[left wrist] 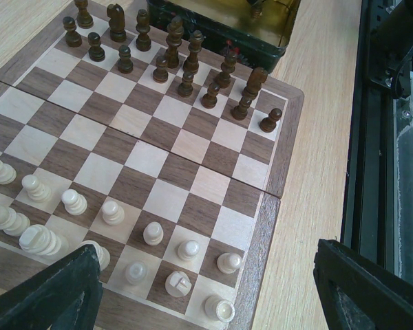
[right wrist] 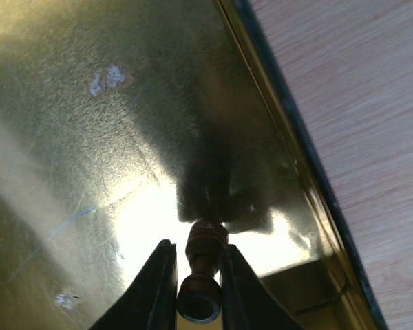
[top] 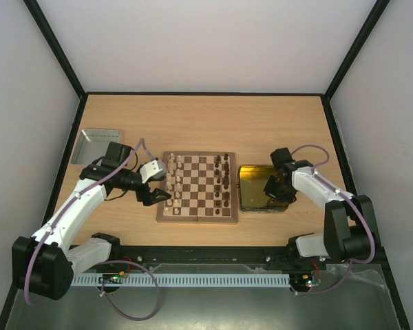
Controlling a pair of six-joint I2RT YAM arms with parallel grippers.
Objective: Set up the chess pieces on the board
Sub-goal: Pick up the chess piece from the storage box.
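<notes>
Yellow tray (right wrist: pixel 89 137) | right fingers (right wrist: pixel 158 282) grip dark piece (right wrist: pixel 205 247), wrist-view only | left fingers (left wrist: pixel 48 295) spread

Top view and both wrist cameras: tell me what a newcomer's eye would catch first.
The chessboard at the centre of the table stands out, with pale pieces ranked along its left side and dark pieces along its right. Beside it, over the yellow tray, the right arm pinches one dark piece in its jaws. The left arm has its jaws wide open over the board's pale side.
</notes>
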